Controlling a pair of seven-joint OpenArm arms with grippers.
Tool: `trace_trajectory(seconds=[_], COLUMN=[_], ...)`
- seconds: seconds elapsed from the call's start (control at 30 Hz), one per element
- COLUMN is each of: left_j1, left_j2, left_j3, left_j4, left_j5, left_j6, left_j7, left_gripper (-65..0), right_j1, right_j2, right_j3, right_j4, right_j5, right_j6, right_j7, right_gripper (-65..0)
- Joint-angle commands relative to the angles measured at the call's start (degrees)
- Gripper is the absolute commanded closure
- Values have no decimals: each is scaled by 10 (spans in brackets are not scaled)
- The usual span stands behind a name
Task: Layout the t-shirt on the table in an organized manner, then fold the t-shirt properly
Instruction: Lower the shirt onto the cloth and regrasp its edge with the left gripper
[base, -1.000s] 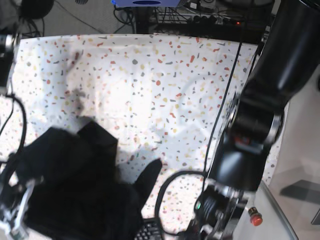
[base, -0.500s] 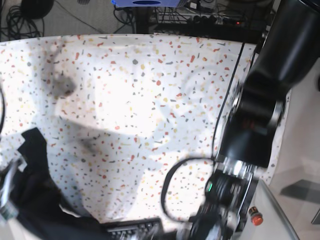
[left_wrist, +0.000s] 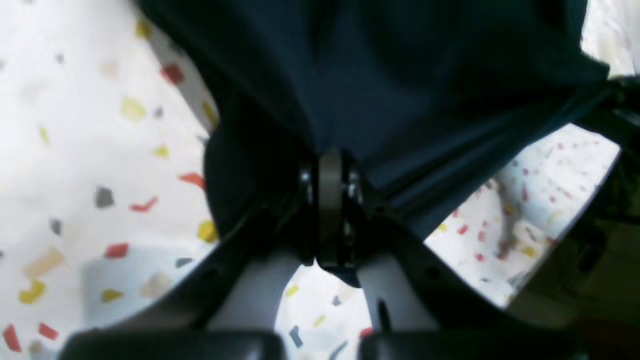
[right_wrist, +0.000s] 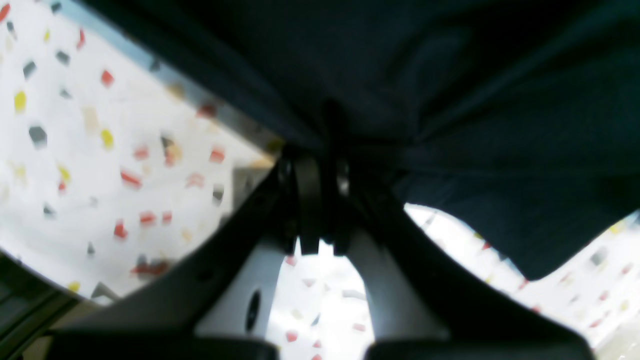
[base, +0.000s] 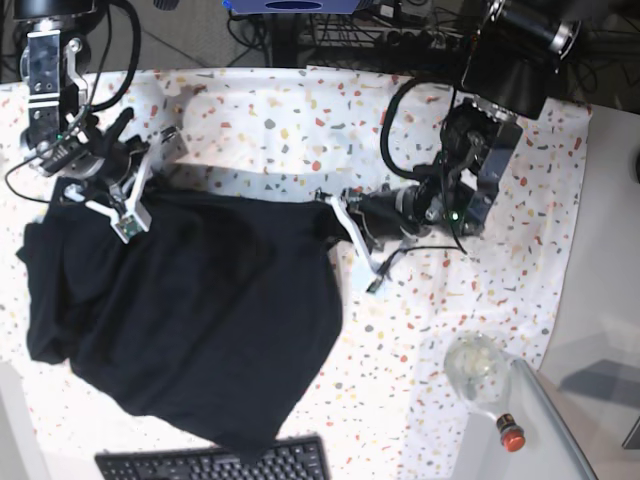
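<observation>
The black t-shirt (base: 200, 310) hangs stretched between both grippers and drapes down over the speckled table (base: 290, 130) toward the front left. In the base view my left gripper (base: 338, 210) is shut on the shirt's right upper edge. My right gripper (base: 128, 215) is shut on the upper left edge. The left wrist view shows the fingers (left_wrist: 330, 200) pinched on dark fabric (left_wrist: 400, 75). In the right wrist view the gripper (right_wrist: 320, 165) is likewise clamped on the cloth (right_wrist: 475, 100). No label shows.
A black keyboard (base: 215, 463) lies at the table's front edge, just below the shirt's hem. A clear glass object (base: 475, 365) and a red button (base: 510, 437) sit at the front right. Cables run behind the table.
Both arms have swung away from the camera and out over the table. The shirt, bunched at the front left before, is now pulled wide between the two grippers.
</observation>
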Motion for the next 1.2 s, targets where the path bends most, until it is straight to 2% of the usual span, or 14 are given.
trace_trajectory(seconds=[0.0, 0.13, 0.3, 0.4, 0.5, 0.53, 0.63, 0.67, 0.73, 0.8, 0.87, 0.93, 1.03, 1.17], left_j1=[5, 25, 38, 49, 79, 90, 128, 136, 148, 148, 129, 108, 61, -31], left_j2=[-7, -8, -20, -28, -28, -28, -27, -27, -27, -26, -18, -5, 22, 62], left_j3=[-6, -6, -6, -13, -70, -90, -144, -157, -184, -201, -207, -207, -204, -182], left_j4=[10, 11, 24, 51, 91, 105, 154, 167, 192, 200, 203, 198, 162, 32], left_j5=[11, 13, 13, 12, 12, 12, 12, 12, 12, 12, 12, 12, 15, 17], left_j6=[1, 1, 1, 2, 2, 2, 2, 2, 2, 2, 2, 2, 2, 2], left_j7=[-10, -11, -11, -9, -8, -8, -8, -8, -8, -8, -8, -8, -8, -12], left_gripper=[0, 0, 0, 0, 0, -30, -181, -199, -204, -207, -216, -217, -219, -232], right_j1=[-1, -19, -26, -65, -104, -107, -104, -96, -78, -54, -21, 11, 46, 89], right_j2=[4, 2, -8, -6, -6, -6, -7, -8, -12, -37, -58, -65, -63, -42], right_j3=[6, 4, 6, 6, 27, 41, 92, 112, 178, 247, 309, 351, 368, 369], right_j4=[7, 10, 28, 88, 170, 185, 195, 195, 190, 165, 128, 73, -17, -139], right_j5=[-5, -2, -1, -1, -1, -1, 2, 10, 48, 80, 81, 81, 81, 81], right_j6=[-9, -35, -36, -36, -36, -36, -36, -36, -39, -40, -40, -40, -40, -40], right_j7=[3, -8, -69, -64, -60, -60, -55, -55, -55, -55, -59, -60, -56, -33], right_gripper=[0, 0, 0, -186, -332, -341, -339, -339, -339, -339, -341, -341, -344, -341])
